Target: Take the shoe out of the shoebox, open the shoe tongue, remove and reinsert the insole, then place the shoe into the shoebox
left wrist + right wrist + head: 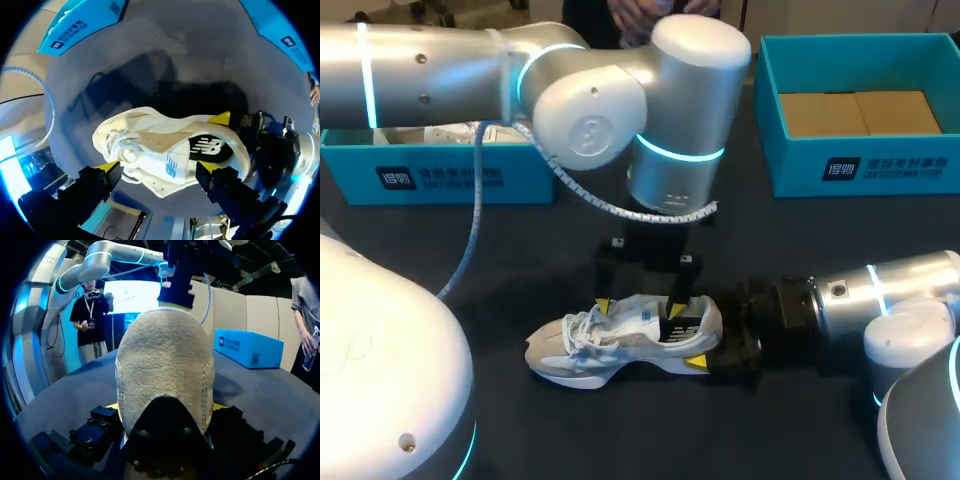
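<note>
Head view has the shoe out of its box and standing on its sole on the table, toe toward my left arm's side and heel toward the right. The right gripper is clamped on the heel, one yellow tip on each flank. I judge this to be an anchor that keeps the shoe from sliding or tipping while the other arm works at its opening. The right arm lies low and nearly level, coming straight in behind the heel.

The left arm comes across from beyond the toe and turns its wrist straight down above the shoe. The left gripper has its fingers spread wide along the shoe's length, one tip by the laces and the other by the collar. Whether the tips rest on the upper or hang just off it I cannot tell, as the wrist view is too warped there. That spread suits going in at the tongue or at the insole, which appears seated inside, dark in the opening.

Two blue boxes stand well behind the shoe. The toe-side box is beyond the toe, and the heel-side box, with brown card inside, is beyond the heel. By my reading, the insole work and the return to a box are not yet done.
</note>
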